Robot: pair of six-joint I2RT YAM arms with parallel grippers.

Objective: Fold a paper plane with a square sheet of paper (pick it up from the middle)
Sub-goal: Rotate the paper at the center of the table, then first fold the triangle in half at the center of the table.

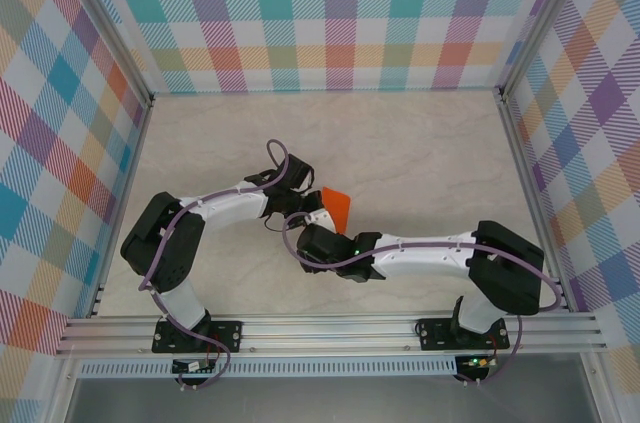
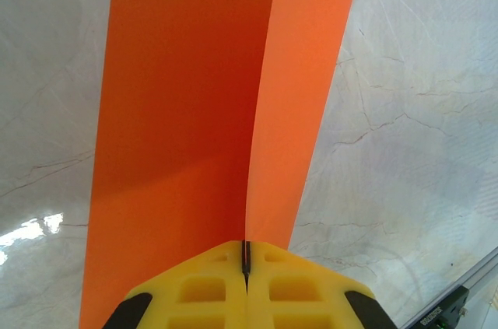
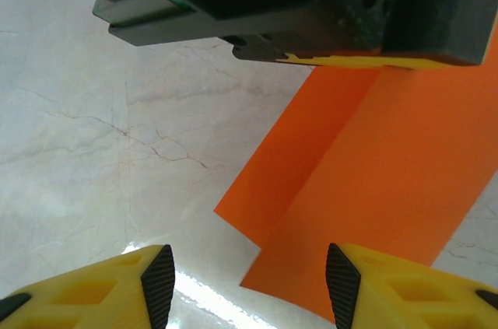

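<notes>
The square sheet of paper (image 2: 187, 111) is bright orange and bent along a centre crease into two flaps. My left gripper (image 2: 246, 255) is shut on it, its yellow jaws pinching the crease at the near end. From above, the paper (image 1: 338, 205) juts out to the right of the left gripper (image 1: 303, 199) over the middle of the table. My right gripper (image 3: 249, 282) is open just in front of the paper (image 3: 373, 158). A lower corner of the sheet lies beyond the gap between its fingers, and nothing sits between them. The left gripper's dark body (image 3: 311, 2) hangs above.
The pale marble-patterned tabletop (image 1: 420, 153) is boxed in by checked walls on three sides. An aluminium rail (image 1: 330, 328) runs along the near edge. Both arms cross near the table's centre, the right gripper (image 1: 318, 233) close below the left one.
</notes>
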